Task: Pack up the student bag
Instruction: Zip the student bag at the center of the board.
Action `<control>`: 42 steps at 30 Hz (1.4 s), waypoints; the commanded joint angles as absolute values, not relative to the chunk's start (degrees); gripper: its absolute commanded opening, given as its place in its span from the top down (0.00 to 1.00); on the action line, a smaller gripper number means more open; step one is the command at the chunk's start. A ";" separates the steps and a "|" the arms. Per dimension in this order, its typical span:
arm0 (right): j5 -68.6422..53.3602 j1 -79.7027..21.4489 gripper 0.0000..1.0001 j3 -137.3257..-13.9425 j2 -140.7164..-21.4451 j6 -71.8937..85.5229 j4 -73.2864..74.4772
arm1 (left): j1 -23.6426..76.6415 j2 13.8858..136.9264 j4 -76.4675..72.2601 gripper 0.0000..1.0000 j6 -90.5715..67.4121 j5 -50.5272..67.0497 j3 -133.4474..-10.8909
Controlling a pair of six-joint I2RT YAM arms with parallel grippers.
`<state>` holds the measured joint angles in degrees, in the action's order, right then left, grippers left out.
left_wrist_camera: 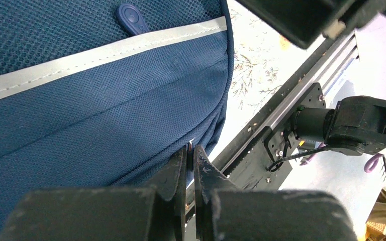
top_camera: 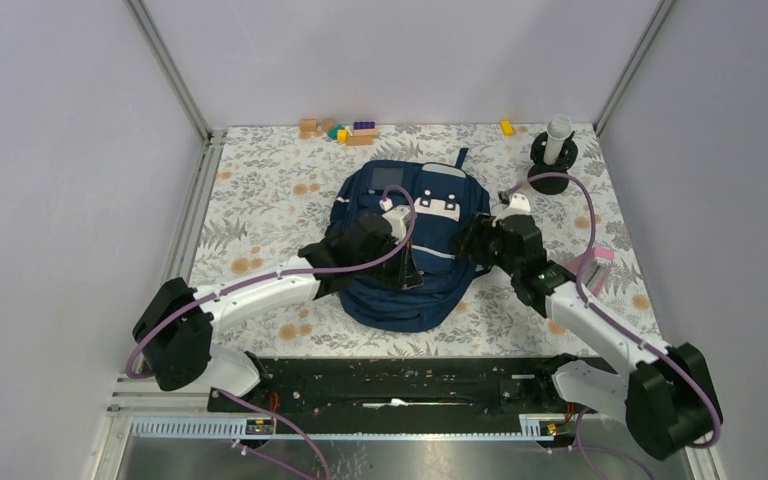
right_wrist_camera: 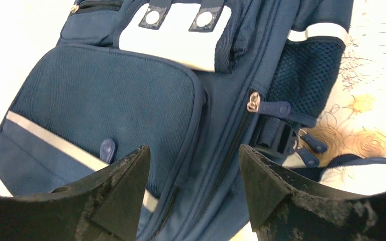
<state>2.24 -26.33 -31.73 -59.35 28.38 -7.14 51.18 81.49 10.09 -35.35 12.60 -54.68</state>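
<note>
The student bag (top_camera: 400, 205) is a navy-blue backpack lying flat in the middle of the table, front side up, with white patches and a reflective stripe (left_wrist_camera: 100, 55). My left gripper (top_camera: 408, 272) is near the middle of the bag. In the left wrist view it (left_wrist_camera: 191, 150) is shut on a small metal zip pull (left_wrist_camera: 190, 144) at the bag's lower seam. My right gripper (top_camera: 468, 245) is at the bag's right side. In the right wrist view it (right_wrist_camera: 195, 155) is open and empty above the side zip, whose silver slider (right_wrist_camera: 254, 102) lies ahead of the jaws.
Several coloured toy blocks (top_camera: 345, 130) and a yellow block (top_camera: 506, 127) lie at the table's back edge. A black stand with a white tube (top_camera: 558, 140) is at the back right. A pink object (top_camera: 600, 257) lies at the right. A black rail (top_camera: 410, 385) runs along the near edge.
</note>
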 commanded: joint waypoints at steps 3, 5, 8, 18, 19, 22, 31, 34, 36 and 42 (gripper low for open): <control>-6.85 -22.90 0.30 -38.51 -66.47 29.40 -14.70 | 52.04 78.93 8.21 1.00 -34.53 13.82 -53.55; -7.50 -22.35 0.31 -39.43 -67.93 28.74 -14.68 | 52.10 79.07 8.33 1.00 -34.36 13.85 -53.46; -9.83 -21.73 0.36 -40.73 -70.10 28.09 -14.36 | 52.12 79.10 8.31 1.00 -34.26 13.83 -53.44; -9.01 -21.71 0.49 -41.53 -73.59 23.08 -11.43 | 52.07 79.45 8.66 1.00 -34.04 14.05 -53.88; -9.28 -21.71 0.55 -41.61 -73.80 22.80 -11.40 | 52.05 79.45 8.70 1.00 -34.03 14.06 -53.88; -11.74 -21.71 0.82 -41.79 -73.99 22.97 -11.85 | 52.06 79.72 8.12 1.00 -34.64 14.12 -53.88; -5.25 -24.02 1.00 -34.16 -67.24 26.43 -17.46 | 54.64 82.81 0.78 1.00 -41.14 12.99 -55.46; -1.40 -26.18 1.00 -31.55 -65.02 26.95 -19.70 | 56.80 85.14 -2.33 1.00 -43.28 12.88 -56.81; -0.31 -27.20 1.00 -30.22 -63.74 26.93 -21.13 | 57.79 86.18 -4.12 1.00 -45.02 12.61 -57.08; 7.05 -28.50 1.00 -27.54 -59.53 27.16 -22.61 | 60.58 87.34 -10.41 1.00 -49.70 8.88 -55.47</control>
